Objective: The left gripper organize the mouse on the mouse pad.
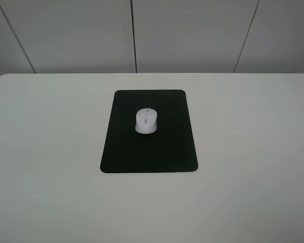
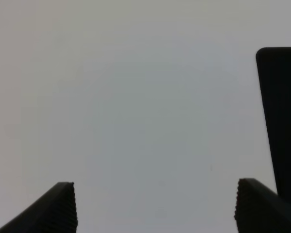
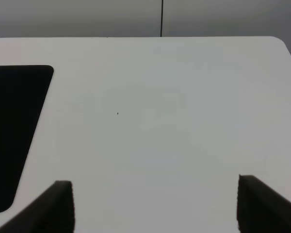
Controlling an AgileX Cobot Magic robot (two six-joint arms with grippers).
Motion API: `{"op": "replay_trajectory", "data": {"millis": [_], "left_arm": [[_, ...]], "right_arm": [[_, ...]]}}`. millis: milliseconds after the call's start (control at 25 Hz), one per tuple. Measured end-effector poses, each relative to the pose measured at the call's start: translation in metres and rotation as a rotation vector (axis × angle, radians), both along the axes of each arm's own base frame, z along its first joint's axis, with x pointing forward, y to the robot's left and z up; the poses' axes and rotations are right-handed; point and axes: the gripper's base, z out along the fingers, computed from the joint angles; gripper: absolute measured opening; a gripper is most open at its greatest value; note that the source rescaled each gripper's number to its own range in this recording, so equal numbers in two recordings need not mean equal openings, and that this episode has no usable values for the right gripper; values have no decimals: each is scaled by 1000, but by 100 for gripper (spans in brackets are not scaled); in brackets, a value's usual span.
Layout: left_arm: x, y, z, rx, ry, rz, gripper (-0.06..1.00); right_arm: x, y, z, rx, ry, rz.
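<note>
White table (image 1: 50,167) carries the mouse pad (image 1: 149,152), with the mouse (image 1: 146,121) resting on its far half. Left gripper (image 2: 155,206) hovers over bare table beside the pad, fingers spread wide and empty. Right gripper (image 3: 155,206) likewise parted, holding nothing.

**Three views of one desk**

The high exterior camera looks down and forward across the desk (image 1: 50,202) to the wall behind, with the mouse pad (image 1: 167,152) central. The left wrist camera sits close above the desk, facing down past the left gripper (image 2: 155,206). The right wrist camera looks forward over the right gripper (image 3: 155,206) to the far edge. All three share the mouse pad.
</note>
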Motion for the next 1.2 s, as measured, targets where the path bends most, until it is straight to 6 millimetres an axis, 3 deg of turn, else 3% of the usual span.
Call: {"op": "replay_trajectory", "data": {"millis": [240, 400, 840, 1200], "left_arm": [[-53, 16, 21, 12, -104, -25, 40], [-87, 26, 21, 36, -128, -41, 40], [-169, 48, -3, 4, -259, -46, 40], [-201, 49, -35, -3, -339, -148, 40]], "right_arm": [[0, 0, 0, 0, 0, 0], [0, 0, 0, 0, 0, 0], [0, 0, 0, 1, 0, 1], [0, 0, 0, 1, 0, 1]]}}
